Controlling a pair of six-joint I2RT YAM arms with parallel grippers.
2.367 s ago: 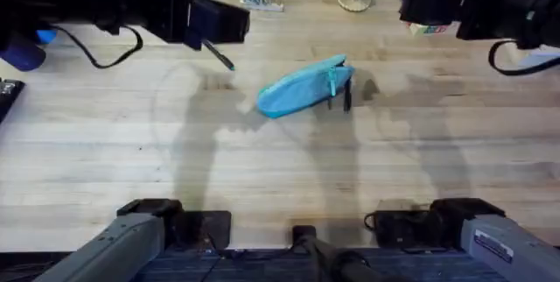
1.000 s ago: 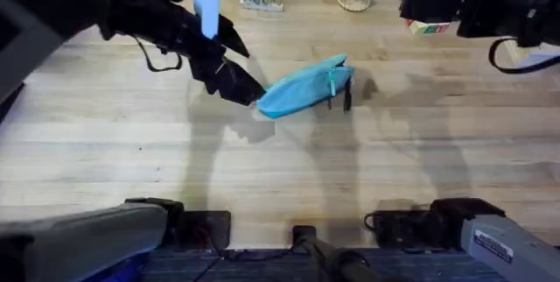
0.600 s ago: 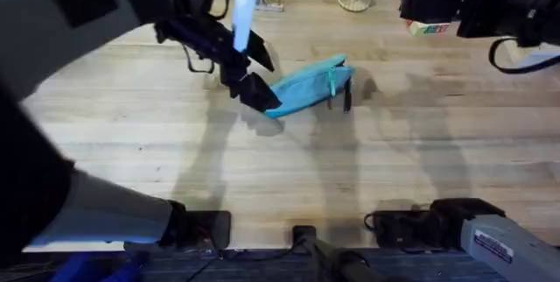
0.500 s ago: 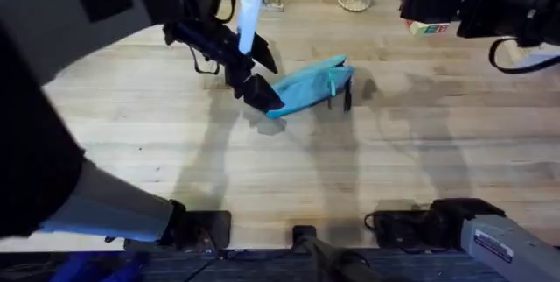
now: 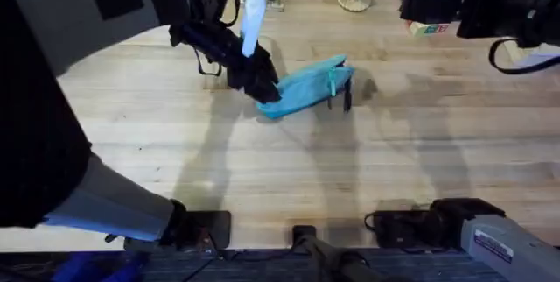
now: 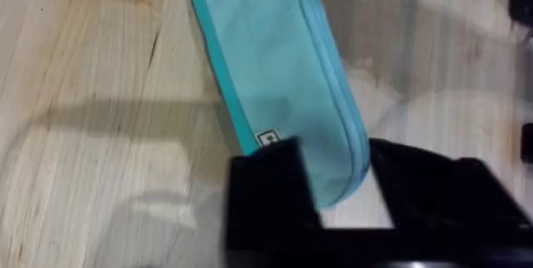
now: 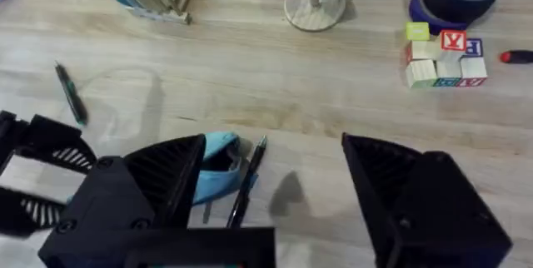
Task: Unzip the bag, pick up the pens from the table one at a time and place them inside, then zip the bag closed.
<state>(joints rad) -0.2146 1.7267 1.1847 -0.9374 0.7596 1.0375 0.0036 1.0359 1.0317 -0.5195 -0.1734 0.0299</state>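
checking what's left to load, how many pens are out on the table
2. One pen lies against the bag at its zipper-pull end; the other pen lies alone on the table, farther back past the left gripper.

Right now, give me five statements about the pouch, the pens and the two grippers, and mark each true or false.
1. The left gripper has its open fingers straddling one tapered end of the bag. True.
2. The bag is unzipped and gaping open. False: in the left wrist view the zipper line runs closed along its length.
3. One pen lies right beside the bag. True.
4. The right gripper is shut on a pen. False: its fingers are spread wide and hold nothing.
5. Both pens are inside the bag. False: the other pen also lies on the table, apart from the bag.
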